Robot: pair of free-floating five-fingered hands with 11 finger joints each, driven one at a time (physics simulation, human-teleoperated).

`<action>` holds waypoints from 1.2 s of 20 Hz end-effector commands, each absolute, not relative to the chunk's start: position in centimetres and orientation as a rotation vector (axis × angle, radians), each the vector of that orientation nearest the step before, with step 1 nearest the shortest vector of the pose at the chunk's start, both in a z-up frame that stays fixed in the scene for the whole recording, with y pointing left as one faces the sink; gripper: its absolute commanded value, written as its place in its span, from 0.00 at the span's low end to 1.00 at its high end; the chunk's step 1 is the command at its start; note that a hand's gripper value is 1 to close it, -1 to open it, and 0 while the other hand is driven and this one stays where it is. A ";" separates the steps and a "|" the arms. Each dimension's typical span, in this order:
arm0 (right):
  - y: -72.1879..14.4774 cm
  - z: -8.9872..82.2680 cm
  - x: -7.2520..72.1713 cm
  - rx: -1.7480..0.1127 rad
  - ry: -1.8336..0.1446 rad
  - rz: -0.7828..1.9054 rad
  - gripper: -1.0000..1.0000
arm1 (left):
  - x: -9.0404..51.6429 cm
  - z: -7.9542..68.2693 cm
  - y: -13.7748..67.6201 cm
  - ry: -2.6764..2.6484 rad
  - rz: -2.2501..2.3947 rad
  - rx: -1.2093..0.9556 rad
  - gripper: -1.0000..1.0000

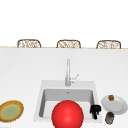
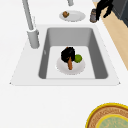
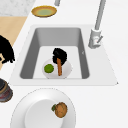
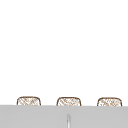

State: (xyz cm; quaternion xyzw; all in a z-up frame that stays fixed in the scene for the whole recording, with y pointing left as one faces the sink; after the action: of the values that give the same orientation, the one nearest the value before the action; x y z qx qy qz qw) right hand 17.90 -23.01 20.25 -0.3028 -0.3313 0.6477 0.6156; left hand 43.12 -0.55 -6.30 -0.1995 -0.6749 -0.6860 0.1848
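A carrot (image 2: 70,64) is being held by the curled fingers of a hand (image 2: 67,54) over the white plate (image 2: 62,67) in the sink (image 2: 50,32), a lime (image 2: 78,58) lying just beside it. The right hand (image 1: 95,110) is being kept near a jar (image 1: 109,117) on the bench (image 1: 20,70); its fingers cannot be made out.

The rectangular grey sink basin (image 2: 72,37) looks like smooth matt metal, and the tall grey faucet (image 1: 68,72) beside it has the same dull metallic finish, set in a plain white matt countertop (image 2: 50,105). The round white plate (image 3: 65,70) in the basin looks like smooth glazed ceramic, while the yellow-rimmed brown plate (image 1: 11,110) on the counter has a rougher, woven-looking rim. The black hand (image 2: 67,54) on the white plate is uniformly matt.
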 end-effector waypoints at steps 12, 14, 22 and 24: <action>-23.0 20.2 17.9 -0.698 -0.763 1.492 0.50 | 46.1 -10.7 -2.0 -1.799 -1.932 -0.596 1.00; -23.0 20.2 17.9 -0.698 -0.763 1.492 0.50 | 45.1 -9.7 -2.3 -1.799 -1.925 -0.601 1.00; -23.0 20.2 17.9 -0.698 -0.763 1.492 0.50 | 45.1 -5.3 -2.1 -1.817 -1.892 -0.661 0.00; -23.0 20.2 17.9 -0.698 -0.763 1.492 0.50 | 45.0 -4.3 -1.8 -1.818 -1.893 -0.690 0.00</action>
State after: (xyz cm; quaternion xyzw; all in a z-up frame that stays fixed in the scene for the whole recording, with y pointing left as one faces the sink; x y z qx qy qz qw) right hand 17.90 -23.01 20.25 -0.3028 -0.3313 0.6477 0.6156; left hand 44.96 -2.03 -5.68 -0.2445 -0.6529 -0.6825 0.2194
